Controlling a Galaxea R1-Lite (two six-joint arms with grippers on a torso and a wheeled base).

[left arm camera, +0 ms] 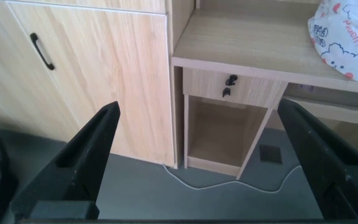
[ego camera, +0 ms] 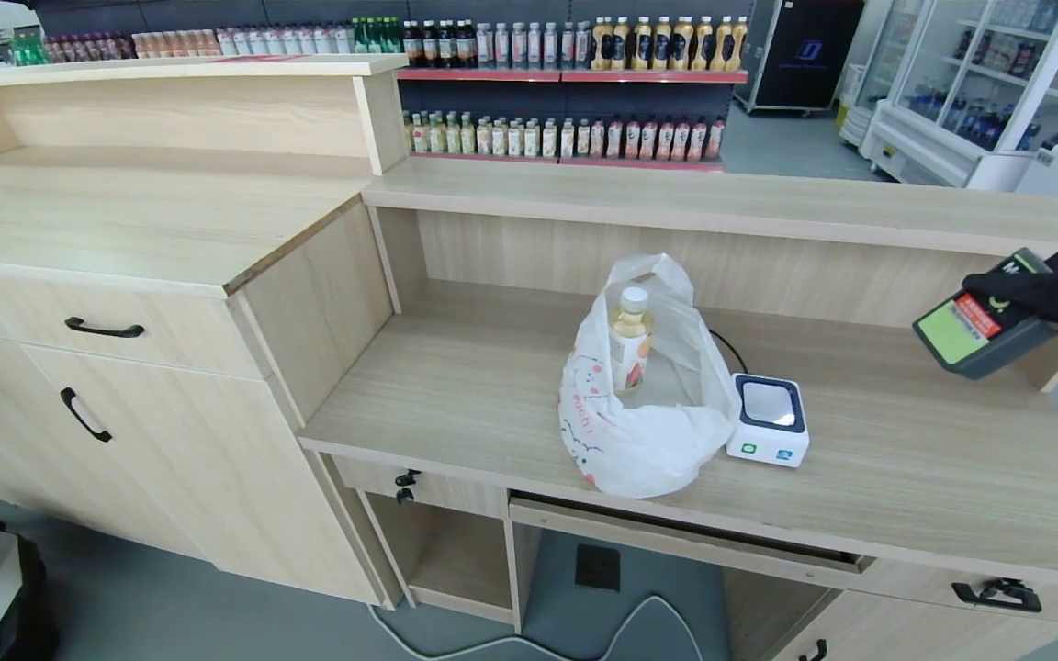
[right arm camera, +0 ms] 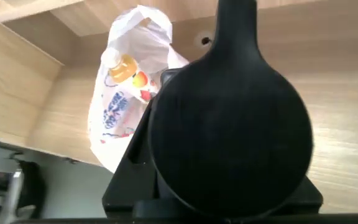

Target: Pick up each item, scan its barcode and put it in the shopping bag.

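Note:
A white plastic shopping bag stands open in the middle of the lower wooden counter, with a pale drink bottle upright inside it. Just to the bag's right sits a small white barcode scanner, its glass face up. At the far right, above the counter, my right gripper is shut on a dark box with a green face and red label. The right wrist view shows the bag and bottle beyond a big black shape. My left gripper hangs open and empty, low before the counter's front.
A raised ledge runs behind the counter, and a taller cabinet with black handles stands to the left. Below the counter is a keyed drawer and an open cubby. A white cable lies on the floor. Bottle shelves stand behind.

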